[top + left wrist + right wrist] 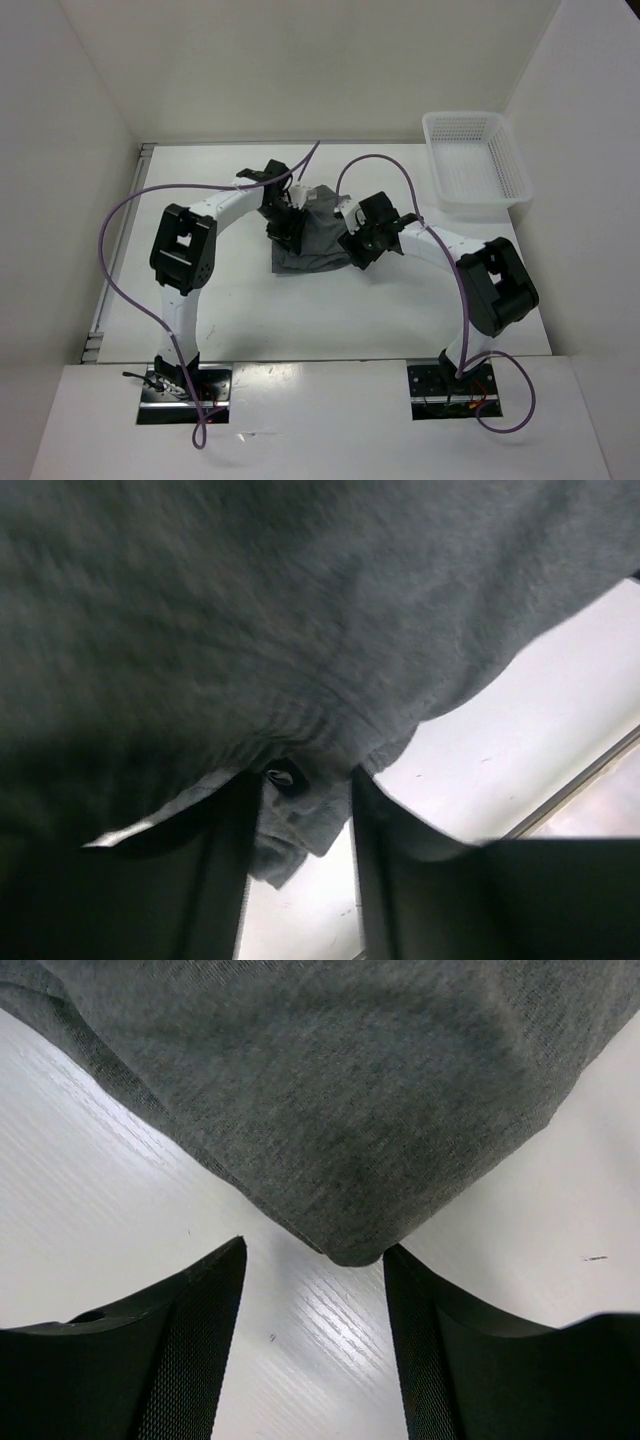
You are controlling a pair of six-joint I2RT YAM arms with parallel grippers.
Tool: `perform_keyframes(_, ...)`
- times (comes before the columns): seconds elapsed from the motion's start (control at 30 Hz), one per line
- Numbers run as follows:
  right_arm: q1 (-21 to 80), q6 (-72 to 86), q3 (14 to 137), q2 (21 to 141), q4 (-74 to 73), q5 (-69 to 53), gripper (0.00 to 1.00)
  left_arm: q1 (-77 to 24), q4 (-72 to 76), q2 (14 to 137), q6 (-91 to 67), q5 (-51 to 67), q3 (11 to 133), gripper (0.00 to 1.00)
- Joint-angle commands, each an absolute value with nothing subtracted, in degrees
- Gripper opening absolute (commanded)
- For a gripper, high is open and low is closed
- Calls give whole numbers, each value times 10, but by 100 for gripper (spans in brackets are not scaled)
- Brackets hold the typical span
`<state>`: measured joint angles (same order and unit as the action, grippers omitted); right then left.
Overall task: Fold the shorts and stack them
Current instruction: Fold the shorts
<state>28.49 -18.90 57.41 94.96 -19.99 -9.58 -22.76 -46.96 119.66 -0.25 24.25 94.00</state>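
I am holding my right gripper (314,1252) spread, just short of a corner of the grey shorts (318,240), which are lying bunched mid-surface (330,310). My left gripper (302,785) is straddling a fabric edge; I cannot tell whether it is pinching.

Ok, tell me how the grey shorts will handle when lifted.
Probably floppy: the grey shorts pucker and sag in the left wrist view. Likely light, lying thin on the table. A push would probably bunch them, not slide them.
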Motion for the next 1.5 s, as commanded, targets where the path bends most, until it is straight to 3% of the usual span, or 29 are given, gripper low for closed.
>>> perform_keyframes(0.0,287,-164,570,940,-154,-106,63,-230,-473,1221,0,267,952,44)
perform_keyframes(0.03,287,-159,570,940,-149,-101,63,-230,-473,1221,0,278,957,33)
perform_keyframes(0.17,287,-125,570,953,-119,-80,63,-230,-473,1221,0,294,976,9)
perform_keyframes(0.3,287,-84,556,953,-92,-19,63,-215,-505,1198,0,294,1011,0)
perform_keyframes(0.4,287,-68,550,958,-80,-32,63,-201,-551,1170,0,306,1042,0)
perform_keyframes(0.5,287,-45,536,958,-59,-11,46,-196,-623,1151,0,311,1068,0)
perform_keyframes(0.57,287,-45,531,958,-41,4,24,-196,-668,1145,0,317,1054,0)
perform_keyframes(0.67,287,-45,531,963,-40,-2,7,-196,-682,1140,0,317,995,0)
perform_keyframes(0.77,287,-51,531,963,-46,-7,0,-196,-694,1140,0,304,924,0)
perform_keyframes(0.93,287,-62,531,958,-51,-13,0,-196,-640,1140,0,283,835,0)
perform_keyframes(1.17,294,-80,536,958,-56,-31,0,-196,-584,1154,0,244,799,10)
perform_keyframes(1.27,294,-94,536,958,-56,-31,0,-196,-612,1135,0,278,806,24)
perform_keyframes(1.33,294,-94,536,958,-56,-31,0,-201,-653,1122,0,283,821,42)
perform_keyframes(1.47,299,-106,531,953,-56,-36,0,-163,-678,1056,0,297,851,52)
